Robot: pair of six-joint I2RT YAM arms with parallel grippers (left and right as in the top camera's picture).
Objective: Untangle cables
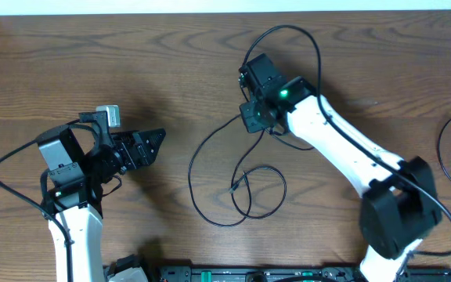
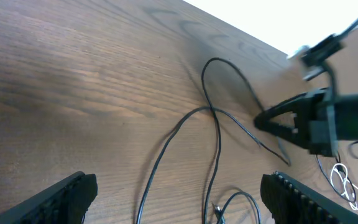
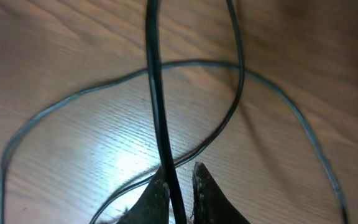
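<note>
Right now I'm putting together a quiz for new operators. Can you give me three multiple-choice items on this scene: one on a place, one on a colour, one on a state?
1. Where does the white cable lie?
A. In the left jaws
B. Under the left arm
C. On the table by the right arm

2. What colour is the cable in the right jaws?
A. Red
B. Black
C. Yellow

3. How do the left jaws stand?
A. Open, gripping nothing
B. Shut on a cable
C. Shut, empty

Answers:
1 C: the left wrist view shows it on the wood just past the right arm.
2 B: the right wrist view shows a black cord pinched between them.
3 A: the left wrist view shows them wide apart, above the table.
</note>
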